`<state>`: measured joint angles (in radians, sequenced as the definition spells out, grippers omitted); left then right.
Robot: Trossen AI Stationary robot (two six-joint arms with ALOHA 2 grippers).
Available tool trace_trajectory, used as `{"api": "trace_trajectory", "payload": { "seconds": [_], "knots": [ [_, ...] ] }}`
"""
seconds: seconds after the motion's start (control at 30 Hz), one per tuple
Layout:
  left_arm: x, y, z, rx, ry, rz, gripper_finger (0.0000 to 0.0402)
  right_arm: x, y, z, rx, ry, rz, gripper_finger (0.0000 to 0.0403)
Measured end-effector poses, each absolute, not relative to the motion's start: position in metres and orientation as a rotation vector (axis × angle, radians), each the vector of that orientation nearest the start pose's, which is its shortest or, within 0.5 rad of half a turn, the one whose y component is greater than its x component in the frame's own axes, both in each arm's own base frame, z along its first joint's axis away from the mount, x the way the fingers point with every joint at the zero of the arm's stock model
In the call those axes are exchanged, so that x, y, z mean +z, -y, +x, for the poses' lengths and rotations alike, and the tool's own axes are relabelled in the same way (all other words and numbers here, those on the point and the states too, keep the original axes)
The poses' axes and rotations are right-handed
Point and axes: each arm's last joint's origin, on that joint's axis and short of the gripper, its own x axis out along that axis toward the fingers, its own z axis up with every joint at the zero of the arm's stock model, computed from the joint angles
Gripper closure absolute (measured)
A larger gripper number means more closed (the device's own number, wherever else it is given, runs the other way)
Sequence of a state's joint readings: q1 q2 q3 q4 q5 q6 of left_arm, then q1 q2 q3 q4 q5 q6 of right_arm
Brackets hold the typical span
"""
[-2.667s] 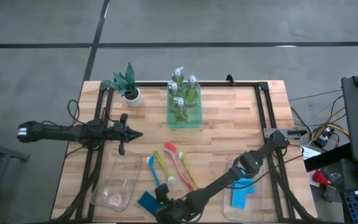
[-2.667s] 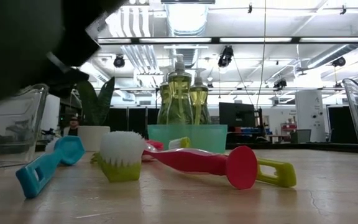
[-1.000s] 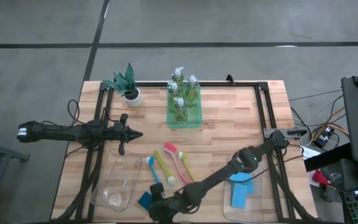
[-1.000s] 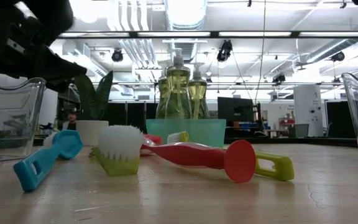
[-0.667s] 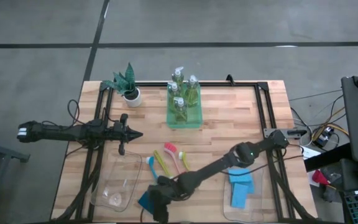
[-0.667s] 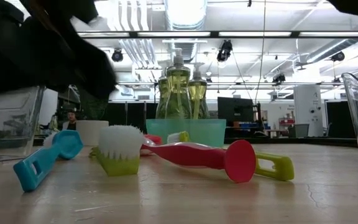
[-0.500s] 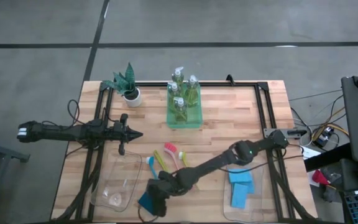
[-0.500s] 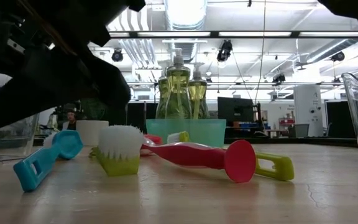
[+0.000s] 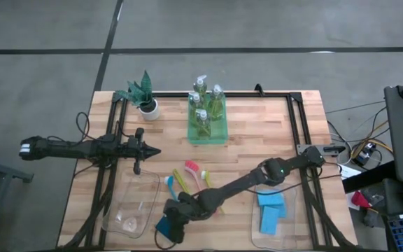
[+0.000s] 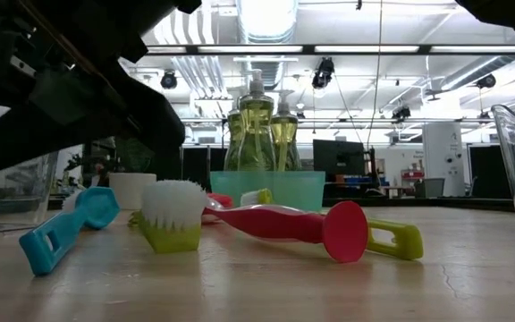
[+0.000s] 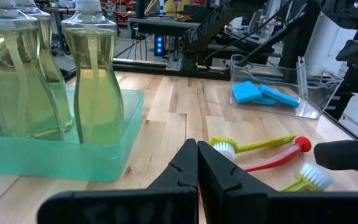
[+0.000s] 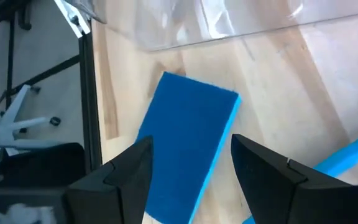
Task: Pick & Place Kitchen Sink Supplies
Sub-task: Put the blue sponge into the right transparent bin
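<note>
Sponge (image 12: 188, 146), blue, flat on the wood beside the clear bin (image 12: 229, 22), right gripper (image 12: 191, 168) spread above it. Probably soft, light, squashy: pinch across its short sides. Left gripper (image 11: 197, 163) idles pressed together near the soap tray (image 11: 55, 158).

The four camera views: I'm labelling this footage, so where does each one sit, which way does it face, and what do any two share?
High: overhead, looking straight down; left gripper parked, right gripper over the blue sponge.
Low: table height, looking level across the brushes to the soap bottles; a dark arm at upper left.
Left wrist: faces soap bottles, brushes and far bin; own shut fingers.
Right wrist: looks down on the blue sponge between open fingers.
Shared: high and right wrist both show that sponge.
</note>
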<state>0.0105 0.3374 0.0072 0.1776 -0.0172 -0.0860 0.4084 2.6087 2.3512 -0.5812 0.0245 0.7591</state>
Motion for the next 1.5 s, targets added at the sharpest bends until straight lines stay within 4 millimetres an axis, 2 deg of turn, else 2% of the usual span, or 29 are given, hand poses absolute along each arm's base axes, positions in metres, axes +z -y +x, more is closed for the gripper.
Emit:
{"api": "trace_trajectory", "payload": {
  "seconds": [0.27,0.5,1.0,1.17,1.37,1.5],
  "knots": [
    [0.154,-0.002,0.118,0.034,-0.151,-0.085,0.0401,0.159,-0.224,0.517,0.007,-0.916,0.56,0.0193],
    [0.154,-0.002,0.118,0.034,-0.151,-0.085,0.0401,0.146,-0.235,0.511,-0.004,-0.923,0.549,0.0193],
    [0.154,-0.002,0.118,0.034,-0.151,-0.085,0.0401,0.123,-0.238,0.505,-0.016,-0.926,0.561,0.02],
    [0.154,-0.002,0.118,0.034,-0.151,-0.085,0.0401,0.123,-0.24,0.505,-0.016,-0.913,0.53,0.0253],
    [0.154,-0.002,0.118,0.034,-0.151,-0.085,0.0401,0.12,-0.241,0.503,-0.013,-0.921,0.518,0.0373],
    [0.153,-0.002,0.118,0.034,-0.151,-0.085,0.0401,0.122,-0.241,0.503,-0.008,-0.921,0.507,0.0392]
  ]
}}
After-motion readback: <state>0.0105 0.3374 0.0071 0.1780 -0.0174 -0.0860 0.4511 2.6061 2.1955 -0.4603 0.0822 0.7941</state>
